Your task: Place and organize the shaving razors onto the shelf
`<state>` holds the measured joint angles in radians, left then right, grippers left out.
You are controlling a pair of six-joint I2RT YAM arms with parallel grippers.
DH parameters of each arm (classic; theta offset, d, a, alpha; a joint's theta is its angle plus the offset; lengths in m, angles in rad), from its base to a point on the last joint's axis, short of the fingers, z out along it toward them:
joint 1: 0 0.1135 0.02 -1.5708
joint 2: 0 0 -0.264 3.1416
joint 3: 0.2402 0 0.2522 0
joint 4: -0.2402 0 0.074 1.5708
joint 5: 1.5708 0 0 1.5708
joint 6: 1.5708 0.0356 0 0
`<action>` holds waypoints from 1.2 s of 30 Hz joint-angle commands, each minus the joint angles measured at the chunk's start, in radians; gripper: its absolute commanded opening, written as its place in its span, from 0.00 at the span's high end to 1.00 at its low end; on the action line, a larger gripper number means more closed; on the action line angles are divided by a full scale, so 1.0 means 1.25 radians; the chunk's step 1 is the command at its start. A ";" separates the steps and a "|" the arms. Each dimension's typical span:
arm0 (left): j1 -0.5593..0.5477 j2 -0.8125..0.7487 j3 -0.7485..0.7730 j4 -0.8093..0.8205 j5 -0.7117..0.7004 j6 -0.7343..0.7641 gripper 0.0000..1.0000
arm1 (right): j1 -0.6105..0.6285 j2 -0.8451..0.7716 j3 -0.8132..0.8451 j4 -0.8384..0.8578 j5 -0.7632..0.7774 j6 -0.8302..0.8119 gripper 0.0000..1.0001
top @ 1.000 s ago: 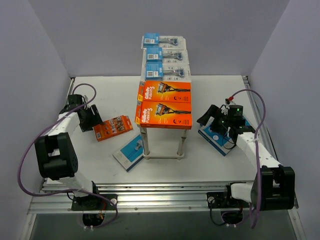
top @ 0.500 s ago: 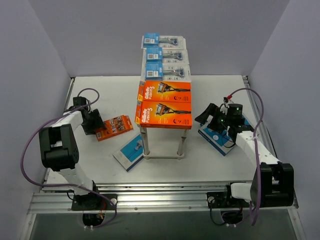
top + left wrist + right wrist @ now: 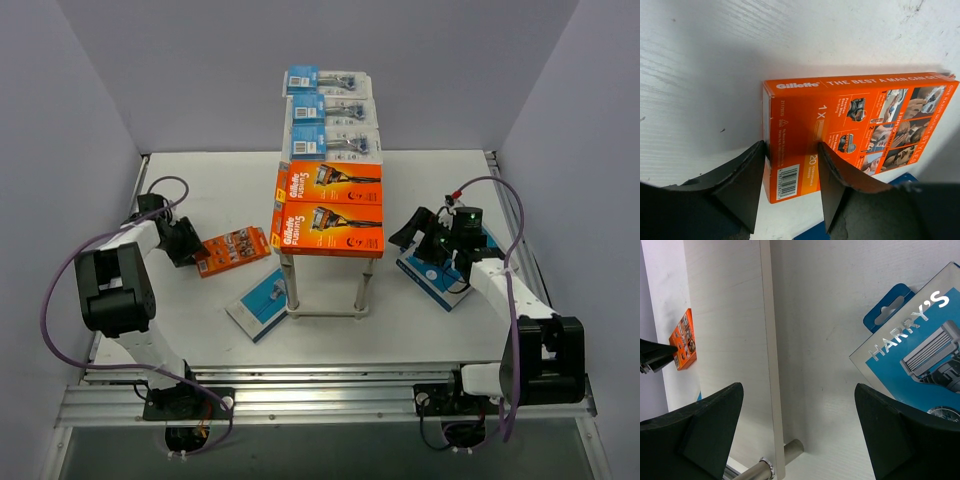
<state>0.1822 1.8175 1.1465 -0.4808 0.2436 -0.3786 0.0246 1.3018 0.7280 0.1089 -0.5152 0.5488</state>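
Between the left claw (image 3: 790,152) fingers sits the box (image 3: 860,115) end; pinched or not, I cannot tell. Right claw (image 3: 799,390) spread. Next: grip, then reopen.

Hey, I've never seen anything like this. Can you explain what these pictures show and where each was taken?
The machine is a left arm and a right arm bolted at a table's near edge. The wide picture looks down from above and behind them; the other two come from cameras on their wrists. A shelf in the middle carries three clear razor packs and two orange boxes. On the table lie a third orange box, a blue-and-white box and a blue Harry's pack. The left fingers sit either side of the third orange box's end; I can't tell whether they grip it. The right fingers are wide open, holding nothing.
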 commanded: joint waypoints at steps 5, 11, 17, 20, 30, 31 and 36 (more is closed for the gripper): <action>0.033 -0.077 -0.069 0.078 0.107 -0.047 0.98 | -0.005 0.004 0.053 -0.015 -0.008 -0.017 0.11; 0.051 -0.105 -0.090 0.123 0.178 -0.090 0.98 | -0.005 0.009 0.062 -0.023 -0.004 -0.016 0.11; 0.074 -0.127 -0.110 0.165 0.236 -0.124 0.98 | -0.005 0.010 0.068 -0.037 0.002 -0.018 0.11; 0.080 -0.137 -0.106 0.166 0.231 -0.116 0.98 | -0.005 0.011 0.068 -0.042 0.002 -0.019 0.11; 0.004 -0.179 0.021 0.070 0.072 0.066 0.50 | -0.003 0.016 0.062 -0.034 -0.008 -0.009 0.12; -0.020 -0.180 0.036 0.062 0.041 0.088 0.48 | -0.003 0.021 0.062 -0.033 -0.011 -0.009 0.12; -0.158 -0.142 0.150 -0.003 -0.053 0.247 0.45 | 0.001 0.023 0.050 -0.033 -0.011 -0.017 0.12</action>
<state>0.0563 1.6520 1.2469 -0.4320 0.2661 -0.2340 0.0250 1.3281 0.7731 0.0628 -0.5140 0.5446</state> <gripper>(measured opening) 0.549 0.884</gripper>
